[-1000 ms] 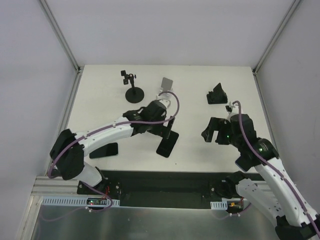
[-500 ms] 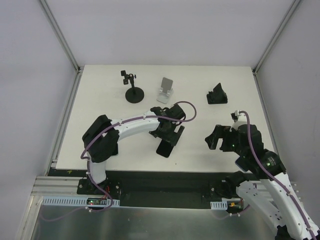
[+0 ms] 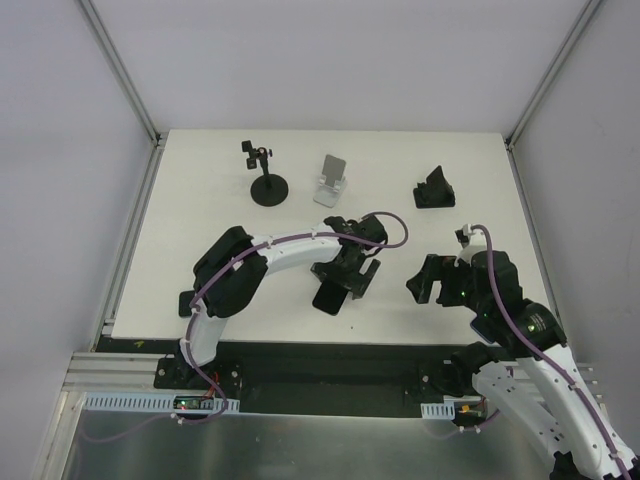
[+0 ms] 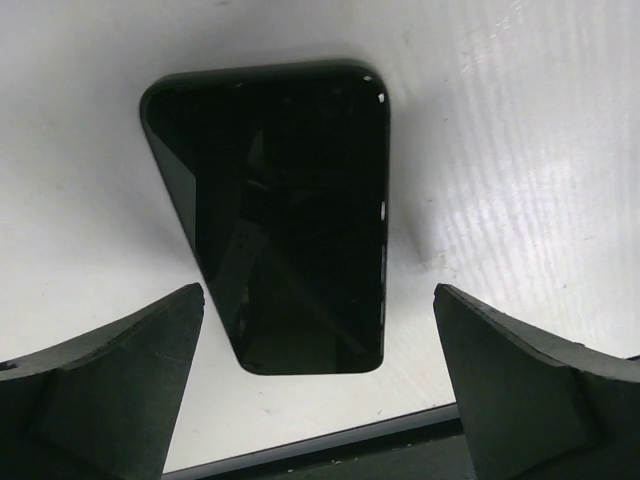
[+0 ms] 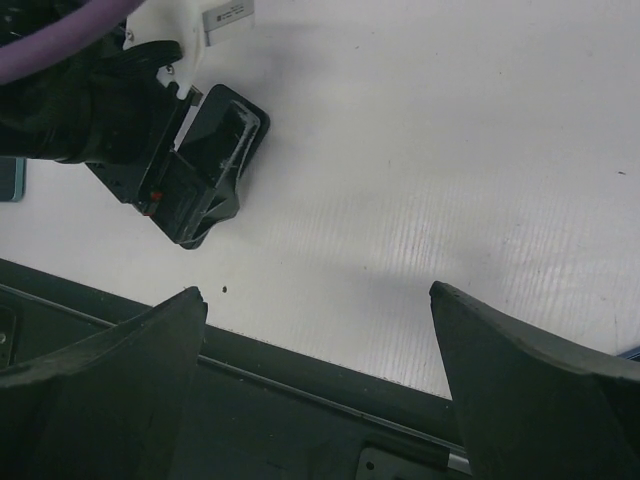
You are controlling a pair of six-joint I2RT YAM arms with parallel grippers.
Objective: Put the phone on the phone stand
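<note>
None of the placing is done: the left tool (image 4: 318, 330), jaws spread and empty, hangs over the black phone (image 4: 290, 200) lying flat on the surface (image 4: 510, 120) beneath it, silver phone stand (image 3: 333, 178) well beyond.

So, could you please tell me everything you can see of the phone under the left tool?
The phone is a black slab with rounded corners and a glossy face that shows faint reflections. Small glints along one long edge may be buttons. It lies flat on the white table, towards the table's near edge. The left tool hangs over it, open, with one finger on either side of its near end. As far as can be seen, neither finger touches it and only the table is in contact with it.
</note>
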